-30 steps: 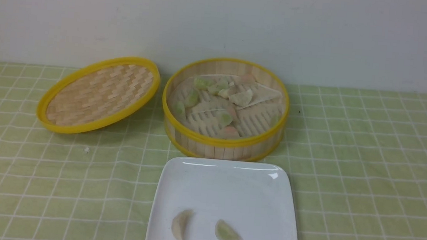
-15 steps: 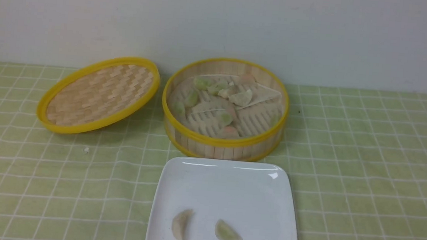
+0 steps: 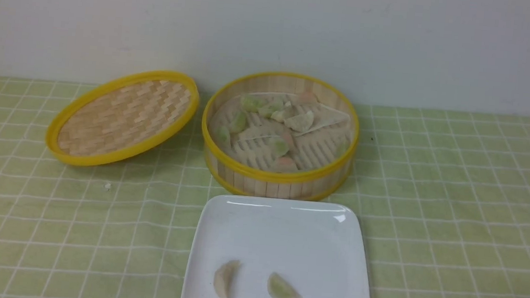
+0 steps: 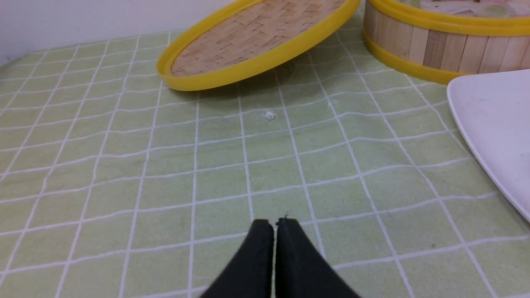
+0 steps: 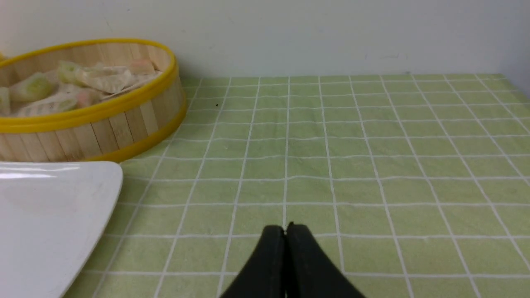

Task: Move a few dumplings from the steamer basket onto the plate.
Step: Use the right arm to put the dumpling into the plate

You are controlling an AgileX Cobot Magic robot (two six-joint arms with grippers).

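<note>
The steamer basket stands at the middle back with several dumplings on its slatted floor. The white plate lies in front of it and holds a beige dumpling and a green dumpling. My left gripper is shut and empty, low over the cloth left of the plate. My right gripper is shut and empty, low over the cloth right of the plate and the basket. Neither gripper shows in the front view.
The flat woven lid with a yellow rim leans tilted to the left of the basket; it also shows in the left wrist view. A small white crumb lies on the green checked cloth. A wall runs behind the table.
</note>
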